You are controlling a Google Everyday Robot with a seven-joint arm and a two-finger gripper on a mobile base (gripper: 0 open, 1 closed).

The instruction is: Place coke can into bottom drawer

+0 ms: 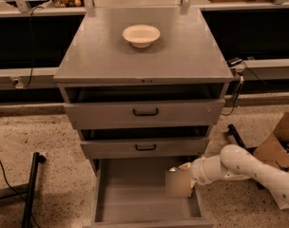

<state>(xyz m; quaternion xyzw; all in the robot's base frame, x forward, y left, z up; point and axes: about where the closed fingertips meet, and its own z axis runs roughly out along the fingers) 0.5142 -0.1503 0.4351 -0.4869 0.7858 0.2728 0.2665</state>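
End effector point(179, 183) over right side of bottom drawer point(135, 194), grip cannot tell; coke can blurred, likely light, dentable, slick, best side-held mid-body
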